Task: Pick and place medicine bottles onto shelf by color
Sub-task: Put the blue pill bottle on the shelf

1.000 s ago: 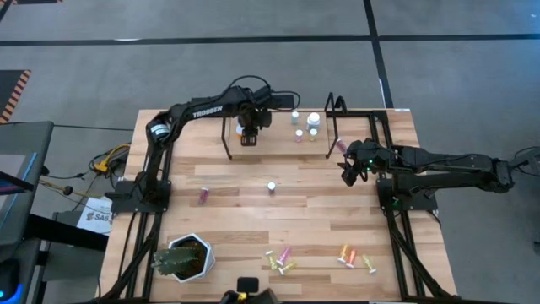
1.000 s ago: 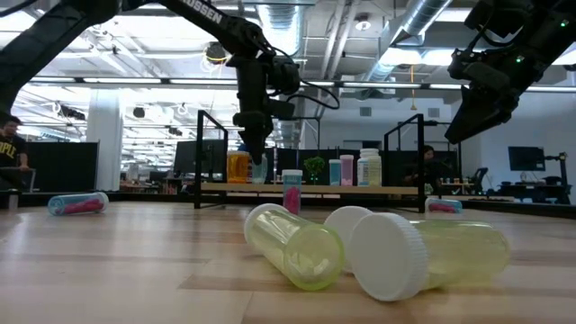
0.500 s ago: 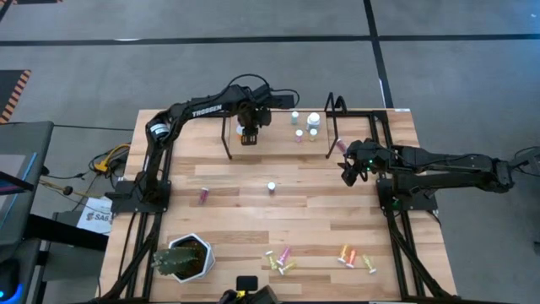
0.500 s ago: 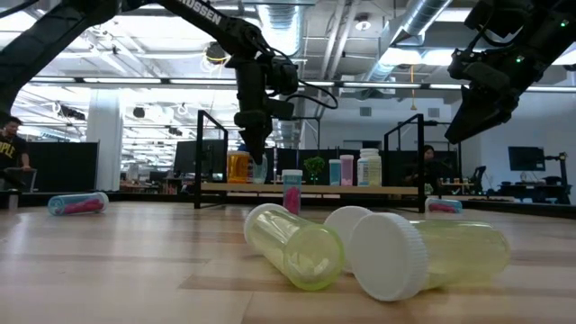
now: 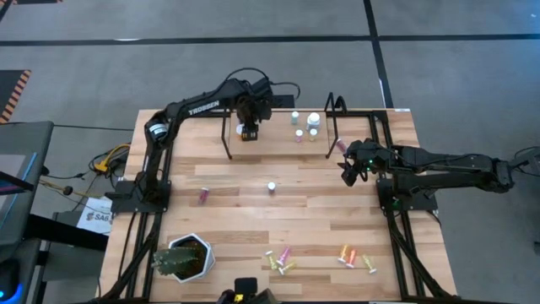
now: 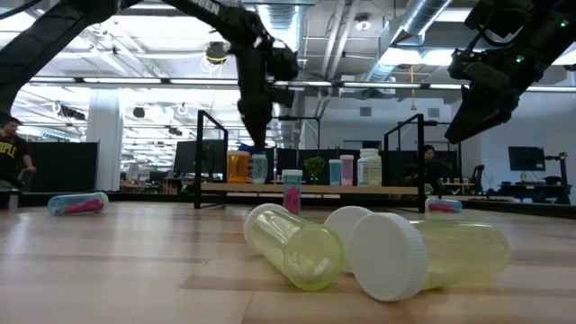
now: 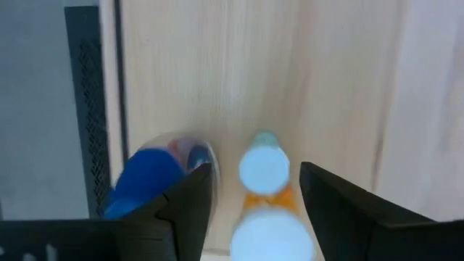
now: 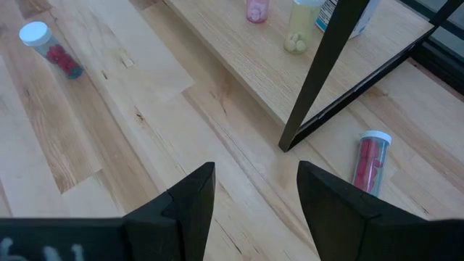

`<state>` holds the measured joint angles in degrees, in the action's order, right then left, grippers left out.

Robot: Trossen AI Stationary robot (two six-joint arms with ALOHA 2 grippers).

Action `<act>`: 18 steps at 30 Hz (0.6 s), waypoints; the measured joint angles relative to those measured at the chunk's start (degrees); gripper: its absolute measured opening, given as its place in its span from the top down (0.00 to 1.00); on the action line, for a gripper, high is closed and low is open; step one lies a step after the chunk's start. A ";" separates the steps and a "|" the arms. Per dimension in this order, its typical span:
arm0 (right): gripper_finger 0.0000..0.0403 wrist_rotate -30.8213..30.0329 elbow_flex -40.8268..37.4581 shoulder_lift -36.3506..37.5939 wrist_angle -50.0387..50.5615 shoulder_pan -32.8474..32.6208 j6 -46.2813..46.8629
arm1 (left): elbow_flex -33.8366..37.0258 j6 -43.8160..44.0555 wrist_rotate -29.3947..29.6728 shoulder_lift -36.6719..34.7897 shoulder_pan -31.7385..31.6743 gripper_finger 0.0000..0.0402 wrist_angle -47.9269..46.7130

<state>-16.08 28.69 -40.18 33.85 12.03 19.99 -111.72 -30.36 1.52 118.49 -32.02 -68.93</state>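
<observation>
Shelf (image 5: 278, 135) spans the table's far side; left gripper (image 5: 246, 128) hangs above its left end, fingers parted and empty over an upright orange bottle (image 7: 264, 174); right gripper (image 5: 349, 173) waits spread, holding nothing, beside the shelf's right upright.

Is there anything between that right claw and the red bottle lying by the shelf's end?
Nothing visible. The right gripper hangs open over bare table, and the red bottle lies just beyond the shelf upright, off to one side of the straight path.
</observation>
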 joint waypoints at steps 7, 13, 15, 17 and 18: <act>0.46 0.00 0.00 0.00 0.02 -0.02 0.01 | -6.10 7.13 -1.27 -4.48 3.09 0.50 -7.32; 0.46 0.00 0.00 0.02 0.00 -0.01 0.02 | -1.55 19.25 -2.18 -10.76 9.31 0.50 -12.70; 0.46 0.00 0.00 0.02 0.00 -0.02 0.00 | 3.13 24.30 -2.04 -14.01 11.66 0.50 -12.74; 0.46 0.00 0.00 0.00 -0.02 0.00 0.00 | 8.95 29.46 -0.86 -17.86 14.02 0.50 -12.33; 0.46 0.00 0.00 0.02 0.00 0.00 0.02 | 12.30 32.05 -0.28 -19.99 15.18 0.50 -12.14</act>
<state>-16.08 28.69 -40.16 33.85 12.03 20.01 -99.41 1.69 1.23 98.51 -16.84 -81.07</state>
